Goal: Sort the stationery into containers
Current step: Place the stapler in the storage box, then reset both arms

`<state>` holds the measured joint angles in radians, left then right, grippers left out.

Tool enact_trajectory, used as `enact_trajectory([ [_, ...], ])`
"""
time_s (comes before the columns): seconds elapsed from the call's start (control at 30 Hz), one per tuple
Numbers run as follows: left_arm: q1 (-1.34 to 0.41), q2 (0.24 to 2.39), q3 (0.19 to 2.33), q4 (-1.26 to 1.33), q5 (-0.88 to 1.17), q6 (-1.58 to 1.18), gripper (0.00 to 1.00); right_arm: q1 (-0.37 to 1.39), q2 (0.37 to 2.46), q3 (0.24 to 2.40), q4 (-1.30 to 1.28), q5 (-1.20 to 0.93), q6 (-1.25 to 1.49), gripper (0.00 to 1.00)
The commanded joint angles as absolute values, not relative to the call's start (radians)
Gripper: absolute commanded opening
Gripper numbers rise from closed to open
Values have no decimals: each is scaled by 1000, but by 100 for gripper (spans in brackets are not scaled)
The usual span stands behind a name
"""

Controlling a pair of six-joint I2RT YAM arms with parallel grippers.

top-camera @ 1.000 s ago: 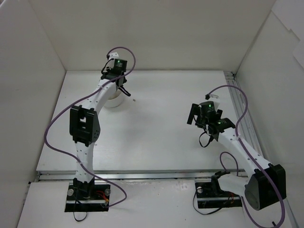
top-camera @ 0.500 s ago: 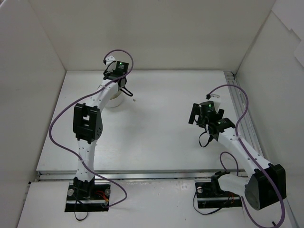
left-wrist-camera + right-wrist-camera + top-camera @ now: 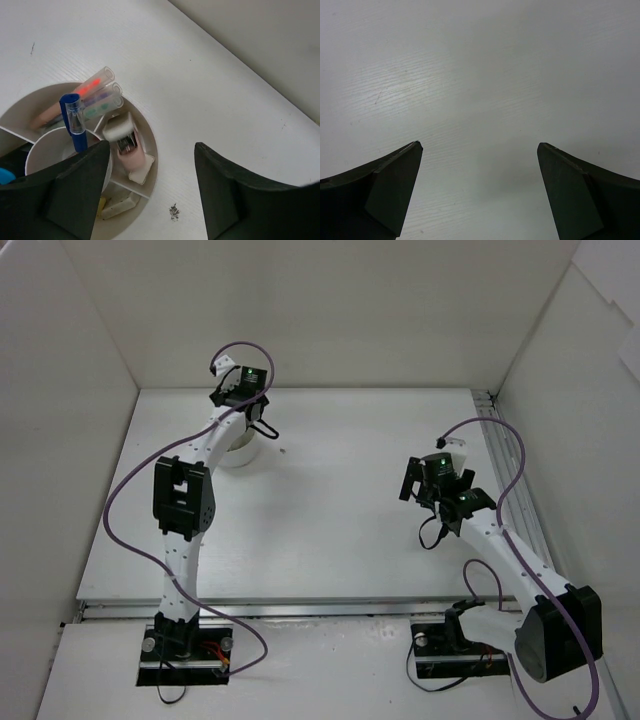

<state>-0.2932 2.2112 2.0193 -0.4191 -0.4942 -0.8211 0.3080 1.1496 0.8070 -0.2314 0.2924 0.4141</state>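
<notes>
The container, a round white pot (image 3: 148, 140) with a divided top, sits at the table's far left (image 3: 238, 452). In it stand clear-capped highlighters (image 3: 100, 92), a blue pen (image 3: 74, 122) in the middle cup, a pink and white piece (image 3: 129, 152) whose top looks blurred, and beige erasers (image 3: 119, 203). My left gripper (image 3: 151, 147) hangs open over the pot's right rim (image 3: 252, 420), and nothing is between its fingers (image 3: 82, 192). Over bare table at the right, my right gripper (image 3: 479, 145) is wide open and empty (image 3: 435, 490).
White walls close in the table at the back and both sides. A small dark speck (image 3: 174, 211) lies on the table beside the pot. A metal rail (image 3: 500, 455) runs along the right edge.
My left wrist has shifted slightly down and sideways over the pot, and its jaws have opened. The right arm has barely moved.
</notes>
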Motion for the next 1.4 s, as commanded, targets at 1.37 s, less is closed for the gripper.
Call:
enact_trajectory([
  [1.37,-647,884,896,-472,-532,-660,100,294,861,747,-314,514,548,98],
])
